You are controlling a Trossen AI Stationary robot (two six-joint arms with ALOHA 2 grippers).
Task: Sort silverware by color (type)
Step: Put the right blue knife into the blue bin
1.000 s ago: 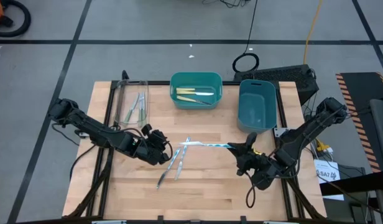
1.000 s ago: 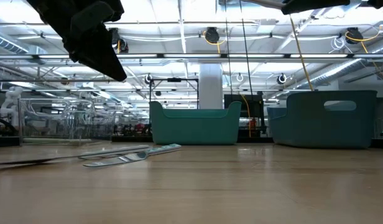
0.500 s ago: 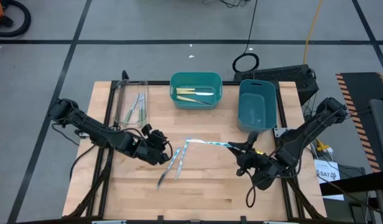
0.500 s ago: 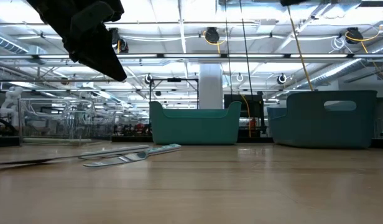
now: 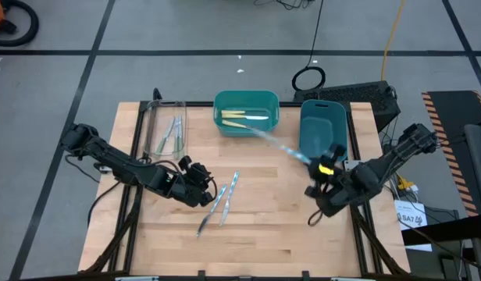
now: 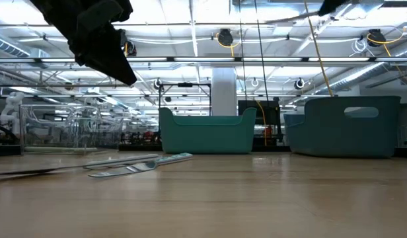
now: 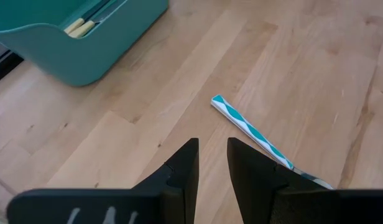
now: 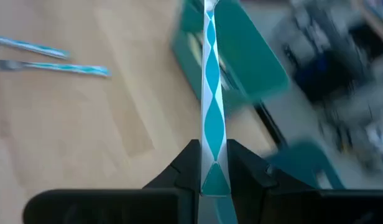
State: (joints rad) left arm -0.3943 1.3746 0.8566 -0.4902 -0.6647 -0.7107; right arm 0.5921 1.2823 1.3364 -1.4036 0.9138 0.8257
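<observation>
Right gripper [image 8: 207, 163] of mine is clamped on a blue-and-white utensil [image 8: 211, 99], which I hold in the air between the teal bin [image 5: 246, 112] and the blue bin [image 5: 322, 129]. My left gripper [image 7: 211, 163] hangs low over the table [image 5: 264, 234] with only a narrow gap between its fingers, holding nothing, just beside two more blue utensils [image 5: 219, 203].

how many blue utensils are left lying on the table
2, near the middle of the table: one and one. A third is held in the right pincer.
</observation>
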